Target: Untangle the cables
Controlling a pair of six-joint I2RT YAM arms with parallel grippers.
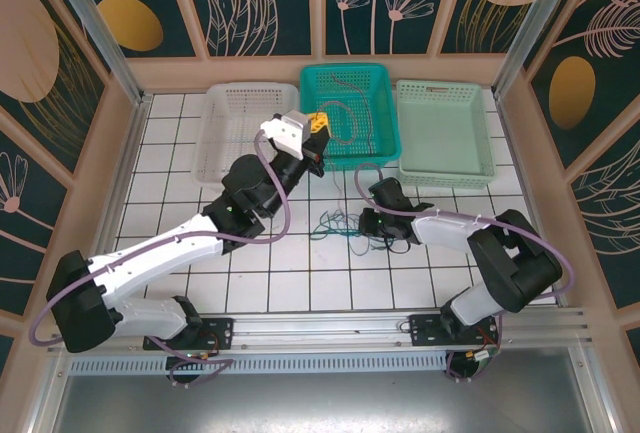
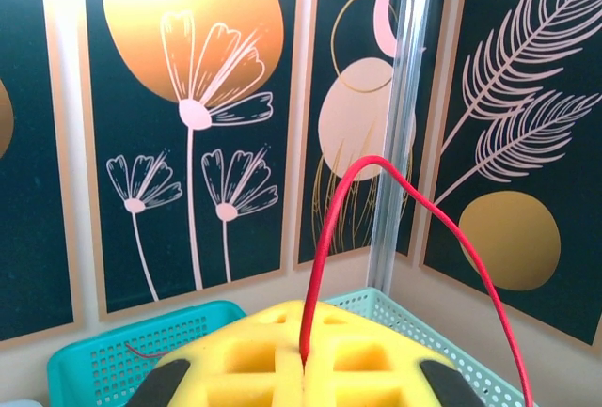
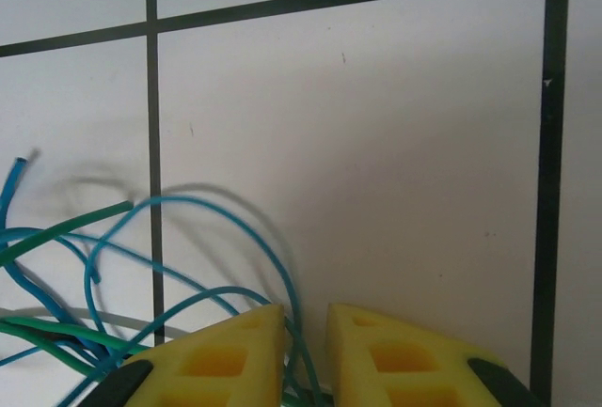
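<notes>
**Item: cables.** One thin dark red wire (image 2: pixel 369 158), and a loose tangle of thin blue and green wires (image 1: pixel 340 223).

**Location.** The red wire arches over the near left corner of the teal plastic mesh basket (image 1: pixel 345 68). The tangle lies on the white tiled table (image 1: pixel 300 283), on the near side of that basket and apart from it.

**Handling (judged).**
- Very light, limp and springy.
- The smooth sheath is likely to slip.
- Curls will snag on one another.
- Best taken on a single strand near a free end, clear of the crossings, and drawn slowly.

**Left gripper** (image 2: pixel 303 332). Raised at the basket's near left corner, clamped on the red wire.

**Right gripper** (image 3: pixel 304 318). Low over the table on the basket's near side, at the tangle. The jaws are narrow and a blue strand (image 3: pixel 188 198) runs down between them. It is not pinched.

**Surroundings.**
- A white plastic mesh basket (image 1: pixel 225 118) stands left of the teal one.
- A mint plastic mesh basket (image 1: pixel 445 128) stands right of it.

**Obstruction.** The right arm's thick purple cable (image 1: pixel 287 215) loops on the basket's near side, close to the tangle, and could catch strands.
</notes>
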